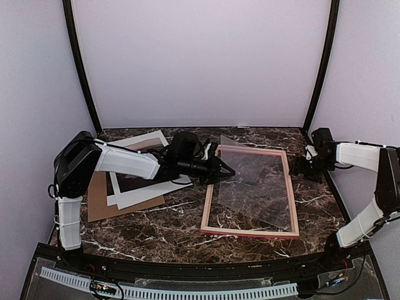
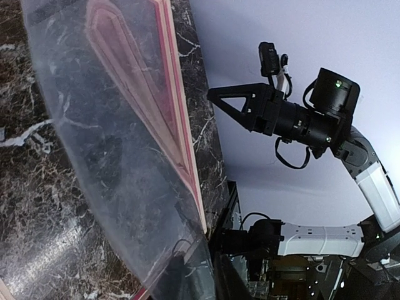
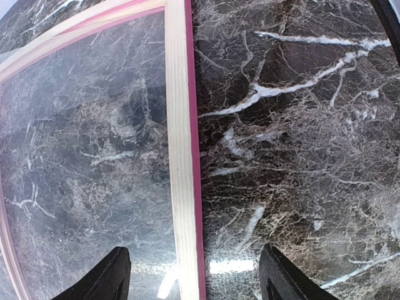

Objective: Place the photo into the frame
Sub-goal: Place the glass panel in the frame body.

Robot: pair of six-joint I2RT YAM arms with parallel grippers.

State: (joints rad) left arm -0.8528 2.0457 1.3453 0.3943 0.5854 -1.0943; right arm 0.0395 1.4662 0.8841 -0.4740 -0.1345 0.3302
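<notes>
I find the frame [image 1: 249,232] lying back-up, centre-right on the marble table [image 1: 175,232], with bare stone along its near and right edges. Marble shows through its opening. The clear sheet [image 1: 262,187] tilts above it, its left edge being let go by the left gripper [image 1: 226,170]. The right gripper [image 3: 194,282] is released, its fingers spread either side of a pale wooden rail. The white-bordered photo [image 1: 150,191] lies left of the frame on brown cardboard [image 1: 100,206].

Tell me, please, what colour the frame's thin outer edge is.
Bright pink; the frame shows it best in the right wrist view.
</notes>
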